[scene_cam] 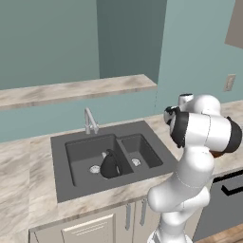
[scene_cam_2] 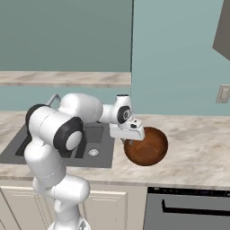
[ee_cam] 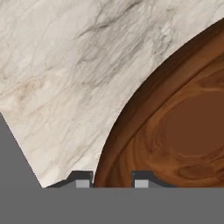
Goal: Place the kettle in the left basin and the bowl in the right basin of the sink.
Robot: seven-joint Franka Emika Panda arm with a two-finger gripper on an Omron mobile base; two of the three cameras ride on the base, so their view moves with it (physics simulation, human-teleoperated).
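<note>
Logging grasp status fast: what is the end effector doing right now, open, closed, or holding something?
End effector: its fingertips straddle the rim of the bowl on the counter; whether it is clamped cannot be told.

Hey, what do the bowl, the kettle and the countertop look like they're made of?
The bowl looks like polished wood: reddish-brown, with swirling grain and a glossy sheen in the hand view. The kettle, sitting in the left basin, is plain black, possibly metal or enamel; too small to say. The countertop looks like pale marble or a marble-look laminate, with grey veining.
</note>
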